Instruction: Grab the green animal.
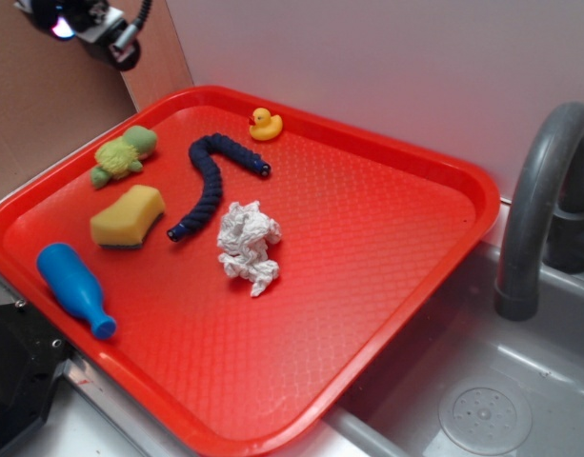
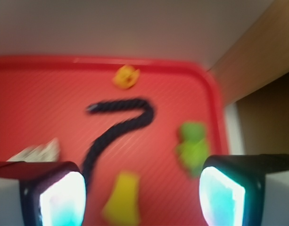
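Note:
The green animal (image 1: 123,155) is a small plush turtle lying on the red tray (image 1: 368,248) near its far left corner. In the blurred wrist view it (image 2: 192,147) sits far below, just left of my right finger. My gripper (image 2: 142,197) is open and empty, its jaws wide apart, high above the tray. In the exterior view only part of the arm (image 1: 87,24) shows at the top left, above and behind the turtle.
On the tray lie a yellow sponge (image 1: 128,217), a yellow rubber duck (image 1: 265,124), a dark blue rope-like toy (image 1: 211,181), a crumpled white paper (image 1: 248,245) and a blue bottle (image 1: 74,288). A sink (image 1: 501,400) with a grey faucet (image 1: 549,190) is at right.

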You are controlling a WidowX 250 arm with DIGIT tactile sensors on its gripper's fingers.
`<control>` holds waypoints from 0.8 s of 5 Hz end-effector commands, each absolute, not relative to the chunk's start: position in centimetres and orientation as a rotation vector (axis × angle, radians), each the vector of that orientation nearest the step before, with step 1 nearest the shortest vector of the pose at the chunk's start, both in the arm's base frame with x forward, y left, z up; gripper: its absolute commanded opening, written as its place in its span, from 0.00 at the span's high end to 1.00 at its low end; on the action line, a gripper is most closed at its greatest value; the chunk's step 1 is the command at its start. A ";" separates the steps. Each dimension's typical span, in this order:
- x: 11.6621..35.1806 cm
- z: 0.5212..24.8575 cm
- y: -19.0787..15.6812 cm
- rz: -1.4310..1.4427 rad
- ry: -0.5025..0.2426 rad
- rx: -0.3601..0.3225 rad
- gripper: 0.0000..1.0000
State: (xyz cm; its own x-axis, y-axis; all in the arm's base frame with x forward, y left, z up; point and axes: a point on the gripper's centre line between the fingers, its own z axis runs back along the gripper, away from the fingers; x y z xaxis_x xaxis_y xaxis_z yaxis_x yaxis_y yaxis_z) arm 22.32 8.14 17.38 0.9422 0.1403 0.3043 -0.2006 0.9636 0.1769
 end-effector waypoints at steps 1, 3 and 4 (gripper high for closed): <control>23.8 14.0 12.1 0.158 -0.279 0.298 0.00; 24.3 10.8 14.8 0.155 -0.220 0.380 0.00; 24.5 9.2 16.4 0.152 -0.181 0.415 0.00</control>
